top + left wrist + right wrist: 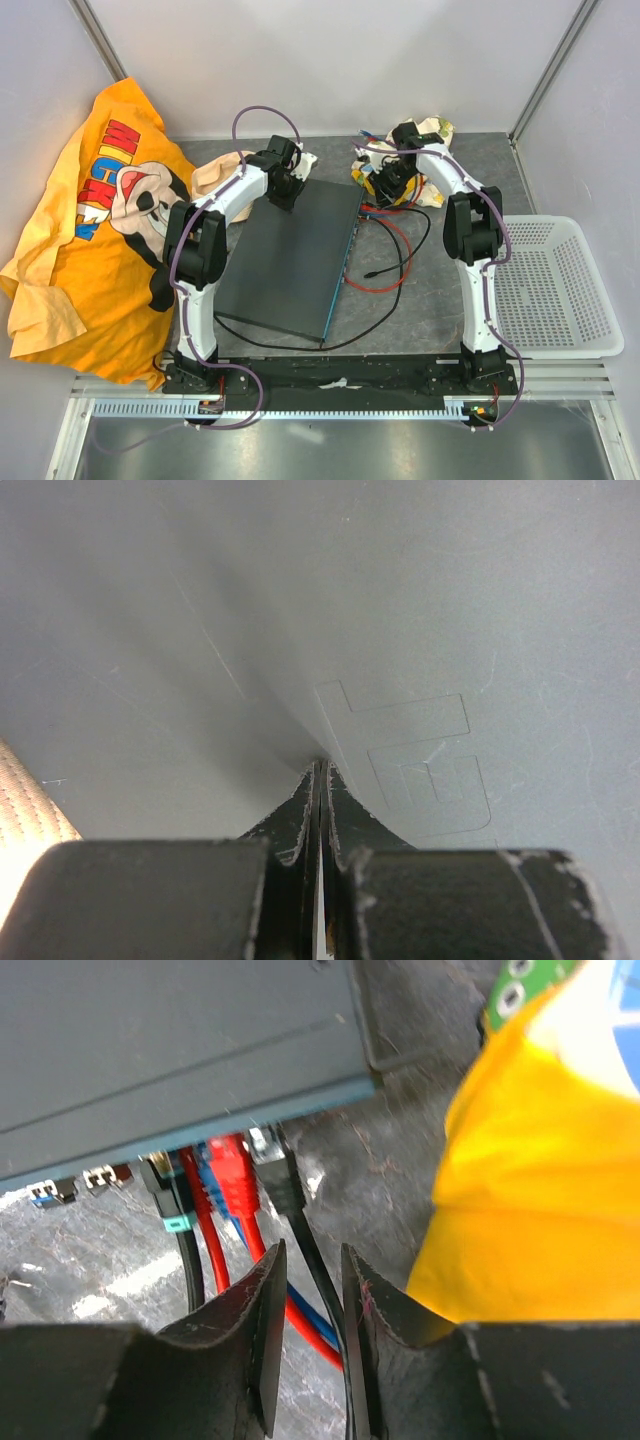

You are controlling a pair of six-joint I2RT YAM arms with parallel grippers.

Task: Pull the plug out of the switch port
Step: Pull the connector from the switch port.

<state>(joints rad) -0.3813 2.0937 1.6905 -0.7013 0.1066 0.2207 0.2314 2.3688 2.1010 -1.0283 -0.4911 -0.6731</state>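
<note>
The switch [290,255] lies flat mid-table, its teal edge [343,265] facing right. My left gripper [285,192] is shut and empty, its tips [320,768] pressed on the switch's grey top [450,630] near the far corner. My right gripper [392,182] is at the far end of the teal edge. In the right wrist view it [312,1260] is open, with a thin black cable [318,1270] running between its fingers. That cable leads to a black plug [280,1178] in the last port. A red plug [232,1175] and a black plug with a teal clip [168,1203] sit beside it.
Red, blue and black cables [395,255] trail over the mat right of the switch. A yellow cloth [540,1180] lies close to the right of my right fingers. A yellow Mickey shirt [90,220] lies at the left, and a white basket [560,290] at the right.
</note>
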